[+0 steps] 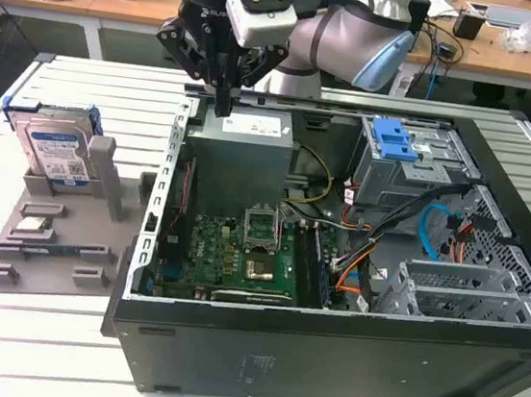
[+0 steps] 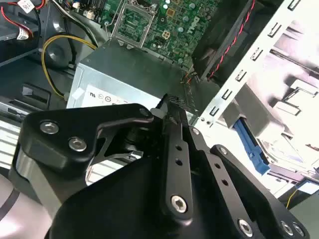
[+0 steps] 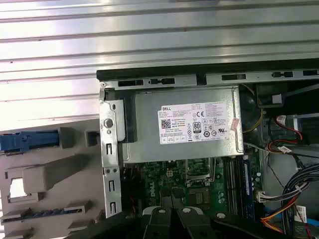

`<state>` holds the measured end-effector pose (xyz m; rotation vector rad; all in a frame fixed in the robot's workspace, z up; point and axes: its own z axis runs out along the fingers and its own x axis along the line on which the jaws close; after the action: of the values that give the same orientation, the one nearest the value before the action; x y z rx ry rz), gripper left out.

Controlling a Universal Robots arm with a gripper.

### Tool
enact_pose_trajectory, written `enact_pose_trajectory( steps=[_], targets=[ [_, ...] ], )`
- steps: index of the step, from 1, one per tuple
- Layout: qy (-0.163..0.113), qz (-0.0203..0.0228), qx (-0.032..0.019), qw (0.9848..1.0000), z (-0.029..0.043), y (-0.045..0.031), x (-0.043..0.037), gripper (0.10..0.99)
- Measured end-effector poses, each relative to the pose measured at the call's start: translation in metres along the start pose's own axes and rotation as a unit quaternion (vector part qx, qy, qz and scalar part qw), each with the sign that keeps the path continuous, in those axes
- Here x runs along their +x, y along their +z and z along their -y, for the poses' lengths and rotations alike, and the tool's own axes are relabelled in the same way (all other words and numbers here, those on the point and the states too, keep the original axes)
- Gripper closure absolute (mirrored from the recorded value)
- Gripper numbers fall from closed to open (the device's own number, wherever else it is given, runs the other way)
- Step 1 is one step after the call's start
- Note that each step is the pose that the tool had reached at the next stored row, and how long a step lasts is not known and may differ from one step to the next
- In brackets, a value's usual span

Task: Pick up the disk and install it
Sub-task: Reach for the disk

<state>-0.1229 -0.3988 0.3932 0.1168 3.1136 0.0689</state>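
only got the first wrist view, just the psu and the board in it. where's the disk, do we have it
Observer: No. In the exterior view the disk stands upright in a grey holder on the table, to the exterior view's left of the case.
Operator: ok and where's the gripper
Observer: In the exterior view the gripper hangs over the power supply, by the case wall on the disk's side.
Operator: open or shut
Observer: Shut, holding nothing, as the second wrist view shows.
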Motion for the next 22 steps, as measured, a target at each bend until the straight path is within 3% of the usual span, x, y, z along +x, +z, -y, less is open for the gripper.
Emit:
enact_pose_trajectory(
  steps=[3, 11, 16, 22],
  targets=[
    [0.0, 0.0, 0.0, 1.0, 0.0008, -0.0003, 0.0109, 0.98],
    [0.0, 0.0, 0.0001, 1.0, 0.0017, -0.0006, 0.0228, 0.98],
    [0.0, 0.0, 0.0, 1.0, 0.003, -0.0009, 0.0394, 0.98],
    [0.0, 0.0, 0.0, 1.0, 0.0037, -0.0012, 0.0489, 0.98]
  ],
)
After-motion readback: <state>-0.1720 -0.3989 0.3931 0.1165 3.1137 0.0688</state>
